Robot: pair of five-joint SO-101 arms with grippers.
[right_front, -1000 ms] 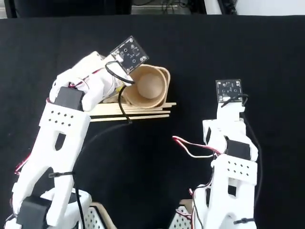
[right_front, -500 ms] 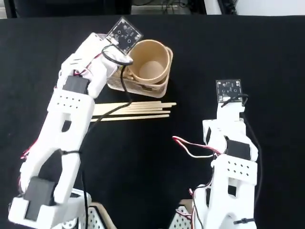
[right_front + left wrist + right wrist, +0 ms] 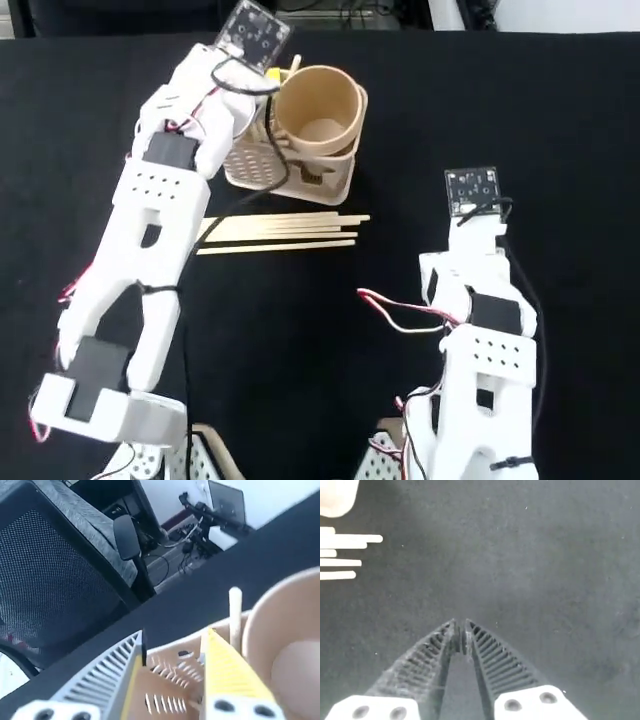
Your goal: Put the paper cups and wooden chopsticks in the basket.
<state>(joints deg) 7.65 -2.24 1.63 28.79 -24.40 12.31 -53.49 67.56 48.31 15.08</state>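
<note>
Left arm has been swung farther back, basket shifted back with the paper cup (image 3: 318, 110) in it. Left gripper (image 3: 175, 635) is parted and empty; right gripper (image 3: 461, 630) is closed. Chopsticks (image 3: 280, 232) are left just beside the basket. Judged light, stiff and slippery; best pinched mid-length.

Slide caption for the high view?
Paper cup in the basket beside the left arm; chopsticks lie on the table.
</note>
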